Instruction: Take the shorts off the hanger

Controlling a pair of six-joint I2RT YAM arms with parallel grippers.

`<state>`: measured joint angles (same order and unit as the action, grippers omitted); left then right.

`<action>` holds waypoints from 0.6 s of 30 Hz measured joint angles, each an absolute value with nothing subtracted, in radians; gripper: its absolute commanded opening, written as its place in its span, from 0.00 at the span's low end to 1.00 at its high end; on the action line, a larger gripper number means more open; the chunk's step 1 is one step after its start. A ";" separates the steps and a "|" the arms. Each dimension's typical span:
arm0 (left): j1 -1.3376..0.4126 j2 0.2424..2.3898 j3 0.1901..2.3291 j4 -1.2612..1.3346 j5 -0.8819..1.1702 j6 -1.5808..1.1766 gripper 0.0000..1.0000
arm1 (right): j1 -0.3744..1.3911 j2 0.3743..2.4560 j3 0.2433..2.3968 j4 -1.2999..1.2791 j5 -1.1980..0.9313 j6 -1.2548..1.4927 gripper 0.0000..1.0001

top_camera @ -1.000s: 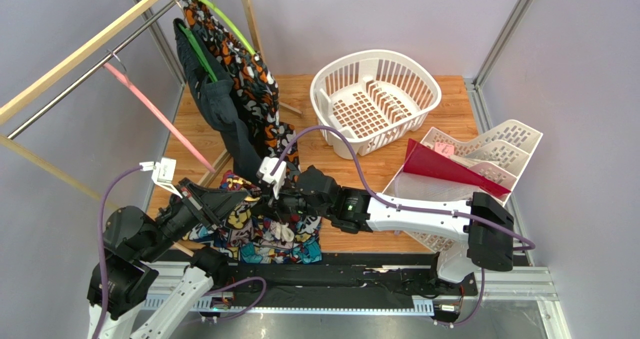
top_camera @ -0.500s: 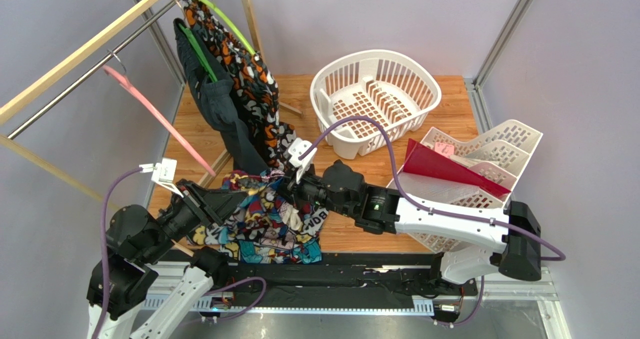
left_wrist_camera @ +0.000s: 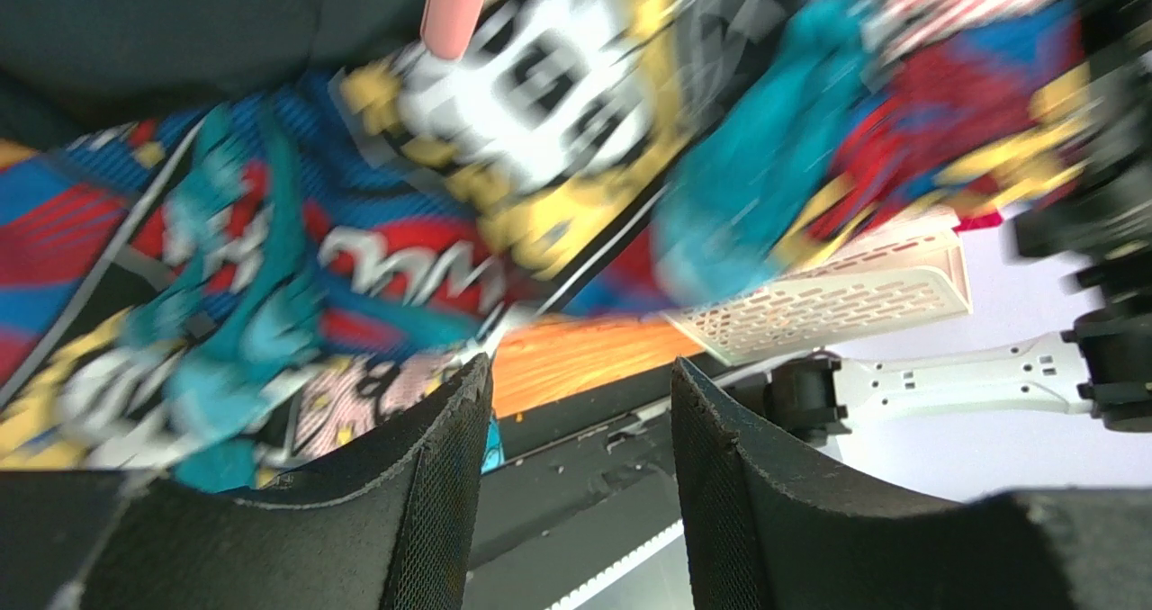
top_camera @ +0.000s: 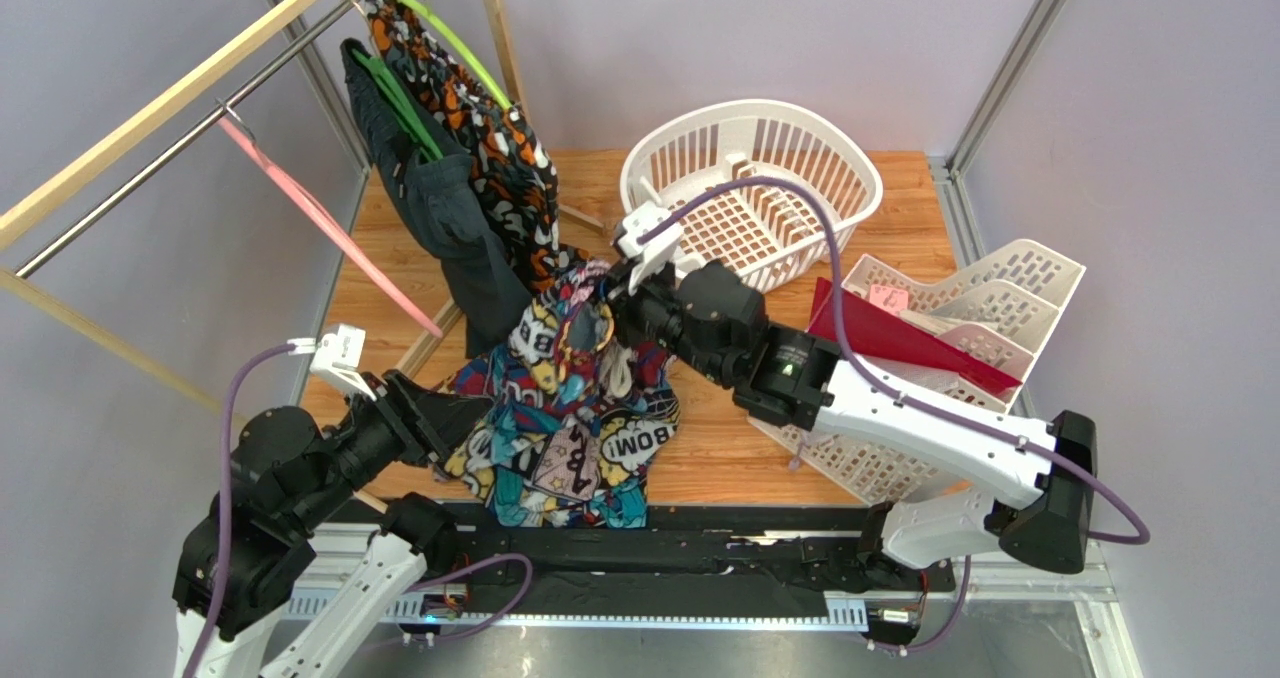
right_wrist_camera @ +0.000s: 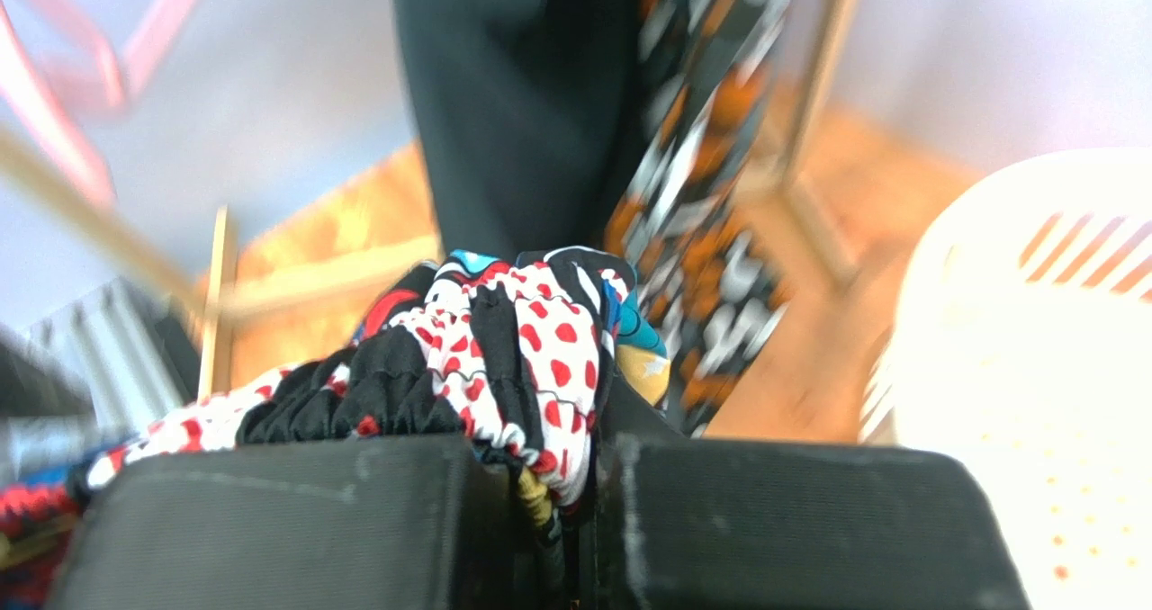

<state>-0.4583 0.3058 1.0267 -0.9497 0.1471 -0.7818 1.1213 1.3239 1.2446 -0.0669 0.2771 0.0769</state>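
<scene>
Our right gripper (top_camera: 609, 311) is clamped on the bunched waistband of the shorts (top_camera: 571, 408), which drape down to the table (top_camera: 902, 198) seemingly free of the pink hanger (top_camera: 323, 221), and our left gripper (left_wrist_camera: 582, 408) gapes empty, so we should lift away smoothly, lest a trailing leg snag.

Right gripper (right_wrist_camera: 548, 468) is clamped tight on a bunched-up bit of the shorts (right_wrist_camera: 514, 340), red dots on white with black gathered edging. Just behind hang a dark garment (right_wrist_camera: 521, 97) and an orange patterned garment (right_wrist_camera: 703, 124). White basket (right_wrist_camera: 1028, 327) is on the right, and a blurry pink hanger (right_wrist_camera: 81, 70) is far left.
</scene>
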 measured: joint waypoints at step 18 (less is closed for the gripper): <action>-0.458 0.302 1.001 -0.984 0.131 -0.778 0.56 | 0.820 1.366 1.798 -0.115 0.251 -0.057 0.00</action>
<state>-0.4583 0.3019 1.0012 -0.9844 0.1307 -0.7784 0.8204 1.3663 1.7977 -0.1154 0.2512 -0.0570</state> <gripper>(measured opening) 0.565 0.038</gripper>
